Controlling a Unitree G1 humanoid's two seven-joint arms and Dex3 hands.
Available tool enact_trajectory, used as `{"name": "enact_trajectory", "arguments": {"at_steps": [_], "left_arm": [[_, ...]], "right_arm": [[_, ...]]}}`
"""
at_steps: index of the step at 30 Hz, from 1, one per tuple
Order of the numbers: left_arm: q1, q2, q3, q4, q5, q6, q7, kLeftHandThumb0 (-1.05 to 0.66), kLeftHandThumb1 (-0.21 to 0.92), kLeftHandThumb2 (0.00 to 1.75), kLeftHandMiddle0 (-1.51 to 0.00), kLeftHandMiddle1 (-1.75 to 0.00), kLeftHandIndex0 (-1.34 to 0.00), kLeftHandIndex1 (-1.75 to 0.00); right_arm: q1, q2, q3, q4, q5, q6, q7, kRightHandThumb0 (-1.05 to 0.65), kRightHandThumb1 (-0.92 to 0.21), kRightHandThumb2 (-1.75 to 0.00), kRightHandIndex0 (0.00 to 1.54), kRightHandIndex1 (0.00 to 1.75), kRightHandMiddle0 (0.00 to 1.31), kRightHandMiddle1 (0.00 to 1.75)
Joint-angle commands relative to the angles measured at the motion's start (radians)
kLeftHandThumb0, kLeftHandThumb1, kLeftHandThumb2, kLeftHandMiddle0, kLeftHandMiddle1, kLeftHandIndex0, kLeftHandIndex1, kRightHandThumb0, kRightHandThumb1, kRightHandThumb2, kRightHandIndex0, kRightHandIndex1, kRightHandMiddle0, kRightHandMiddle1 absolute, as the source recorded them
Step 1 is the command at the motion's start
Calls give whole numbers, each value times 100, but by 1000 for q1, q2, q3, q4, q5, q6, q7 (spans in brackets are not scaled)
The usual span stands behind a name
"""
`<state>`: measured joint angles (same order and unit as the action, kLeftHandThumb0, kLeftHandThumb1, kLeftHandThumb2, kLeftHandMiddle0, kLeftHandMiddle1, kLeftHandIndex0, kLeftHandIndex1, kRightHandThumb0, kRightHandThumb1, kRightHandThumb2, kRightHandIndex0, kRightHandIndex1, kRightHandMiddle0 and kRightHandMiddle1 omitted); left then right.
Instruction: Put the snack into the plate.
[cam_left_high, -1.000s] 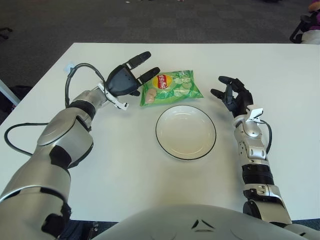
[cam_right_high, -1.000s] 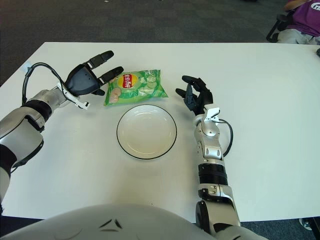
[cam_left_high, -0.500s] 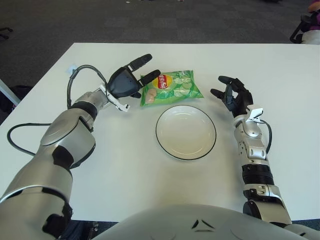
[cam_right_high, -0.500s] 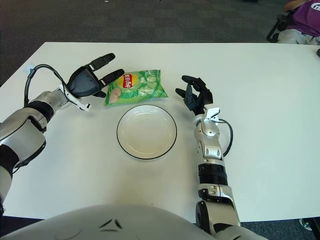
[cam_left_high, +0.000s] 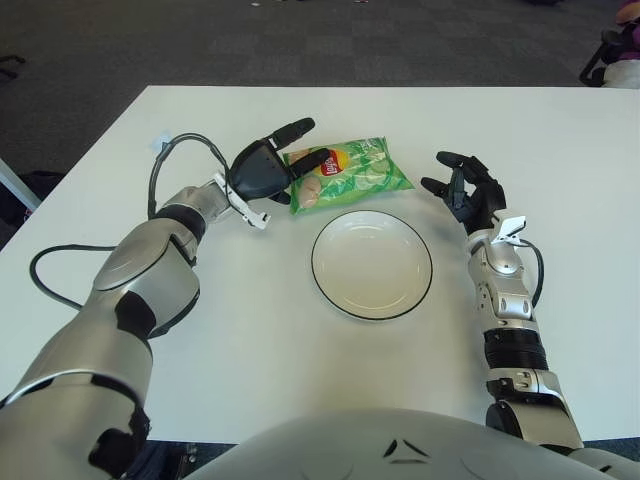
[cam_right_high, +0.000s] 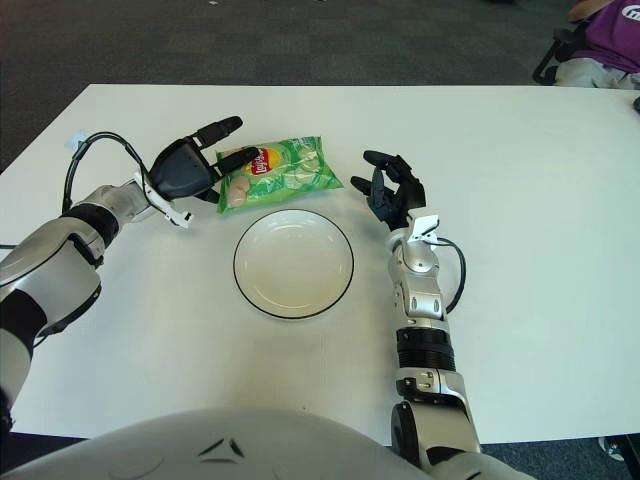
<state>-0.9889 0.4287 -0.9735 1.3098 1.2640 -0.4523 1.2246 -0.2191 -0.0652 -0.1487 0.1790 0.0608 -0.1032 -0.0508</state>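
Since the earlier frame, the left hand (cam_left_high: 268, 168) had been carried rightward onto the left end of the snack bag (cam_left_high: 352, 171), and the bag had been turned slightly, its right end swung away from the robot. The fingers (cam_left_high: 297, 128) were spread, not clenched: one was stretched past the bag's far corner, another was laid across its top near the red logo. Whether the bag was actually gripped could not be told. The bag was lying flat on the white desk (cam_left_high: 250, 330), just behind the empty plate (cam_left_high: 372, 264) and outside its rim. The right hand (cam_left_high: 468, 190) was seen to the right of the plate, fingers loosely parted and nothing held.
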Motion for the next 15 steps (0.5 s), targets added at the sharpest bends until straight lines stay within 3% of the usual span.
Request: {"name": "enact_trajectory", "arguments": {"at_steps": [1,15], "left_arm": [[7,-6,-6,10,-13,-10,-34,-66,91,0,-38,0,-48,-3],[17,-38,-4,17,-50,-18,-118,-62,90,0,-38,0,-45,-1]], "right_arm": [[4,2,-1,-15,0,8,-4,-38,-92,-74,98,0,46,62],[4,1,-1,-18,1,10,-4,-38,-92,-74,98,0,46,62]]}}
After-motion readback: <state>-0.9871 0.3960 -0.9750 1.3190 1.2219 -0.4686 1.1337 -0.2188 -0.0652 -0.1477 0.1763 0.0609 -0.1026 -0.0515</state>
